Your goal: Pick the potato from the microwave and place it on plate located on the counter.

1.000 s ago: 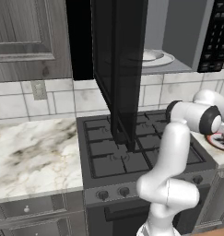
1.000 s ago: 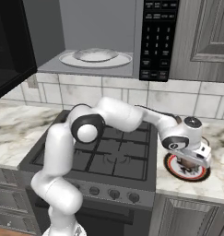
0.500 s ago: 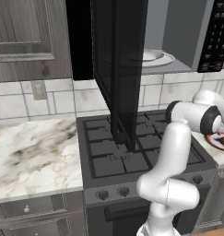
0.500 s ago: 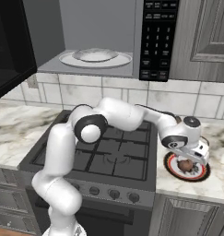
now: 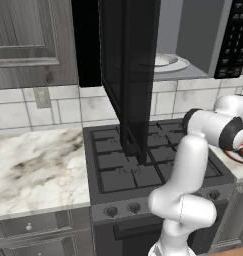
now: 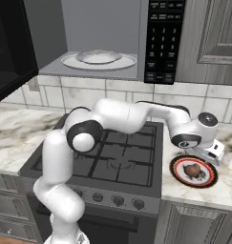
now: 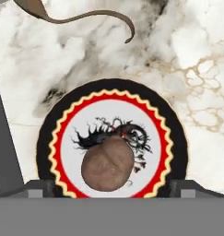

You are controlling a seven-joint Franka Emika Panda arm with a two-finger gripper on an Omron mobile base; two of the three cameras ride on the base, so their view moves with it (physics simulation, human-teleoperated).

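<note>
Potato (image 7: pixel 108 162) sits mid-plate (image 7: pixel 49 138) near the counter (image 7: pixel 196 60) front edge — gripper (image 6: pixel 214 151) spread can't be judged; best it lifts straight up.

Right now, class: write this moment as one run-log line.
potato: on plate | plate: on counter | gripper: above plate, state unclear | microwave: door open

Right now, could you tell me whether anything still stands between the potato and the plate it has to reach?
Nothing visible does. The potato already lies on the plate, which rests on the counter beside the stove. A thin brown curved thing lies on the marble apart from the plate.
</note>
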